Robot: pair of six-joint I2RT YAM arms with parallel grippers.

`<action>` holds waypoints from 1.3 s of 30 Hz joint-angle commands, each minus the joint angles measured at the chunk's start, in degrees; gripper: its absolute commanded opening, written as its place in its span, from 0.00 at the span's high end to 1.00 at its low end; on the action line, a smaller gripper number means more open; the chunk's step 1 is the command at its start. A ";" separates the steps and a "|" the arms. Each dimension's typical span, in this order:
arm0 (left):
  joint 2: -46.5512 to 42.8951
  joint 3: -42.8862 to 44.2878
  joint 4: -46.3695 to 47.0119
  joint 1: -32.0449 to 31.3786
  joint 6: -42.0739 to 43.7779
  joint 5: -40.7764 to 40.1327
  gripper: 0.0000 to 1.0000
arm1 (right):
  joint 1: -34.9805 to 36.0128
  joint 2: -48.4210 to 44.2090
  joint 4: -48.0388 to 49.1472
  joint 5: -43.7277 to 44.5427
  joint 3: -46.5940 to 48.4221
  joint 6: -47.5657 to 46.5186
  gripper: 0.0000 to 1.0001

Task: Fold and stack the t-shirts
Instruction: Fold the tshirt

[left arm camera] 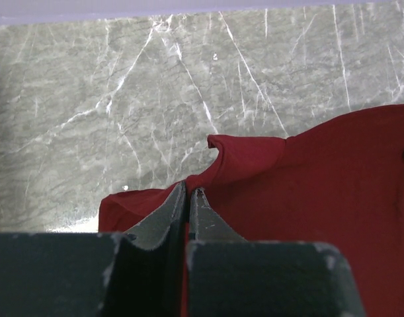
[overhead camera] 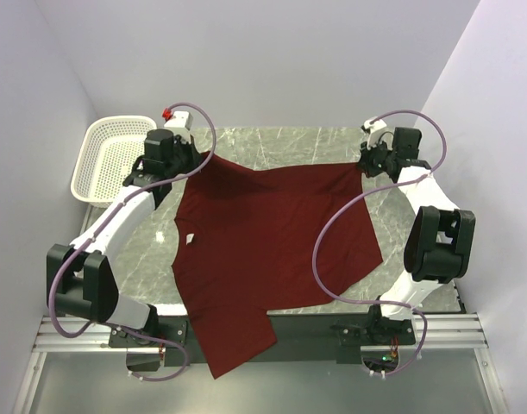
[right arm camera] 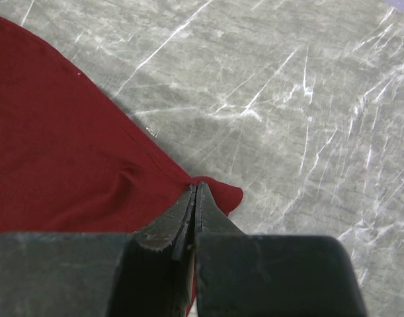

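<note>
Room: plain pale lilac-grey walls (overhead camera: 272,60) close in on the far side, the left and the right of the workspace.

Surface: grey-green marbled tabletop (overhead camera: 289,142) with white veining. A silver metal rail (overhead camera: 470,332) runs along its near edge and carries both arm bases.

T-shirt (overhead camera: 263,241): one maroon short-sleeved shirt, spread over the middle of the tabletop. Its far edge is held up off the tabletop, stretched between the far-left and far-right corners. Its near-left part hangs over the near edge, between the arm bases. The cloth lies mostly smooth, with light creases near each held point.

Basket (overhead camera: 108,159): white perforated plastic, at the far-left corner, on the tabletop and beside the left arm.

Cables (overhead camera: 332,250): purple loops on both arms; the right arm's loop lies across the shirt's right side.

Left gripper (left arm camera: 188,195): at the far-left corner, jaws clamped on a ridge of the shirt's edge, with red cloth showing between the tips.

Right gripper (right arm camera: 195,188): at the far-right corner, jaws pressed together on a shirt corner. A small tip of cloth pokes out past them over bare marble.

Neck label (overhead camera: 189,239): small, white, at the shirt's left edge.
</note>
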 commanded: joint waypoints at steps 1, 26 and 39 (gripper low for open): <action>-2.83 -0.61 1.15 -0.30 0.35 -0.43 1.00 | -0.51 -3.23 1.55 -0.81 -0.16 0.44 1.00; -2.74 0.27 0.01 -1.01 0.43 -0.43 1.00 | 2.30 10.56 -1.09 4.64 11.70 -3.16 1.00; -2.13 0.70 -0.08 -1.01 0.78 -0.08 1.00 | 3.44 16.45 -2.48 10.79 13.81 -7.21 1.00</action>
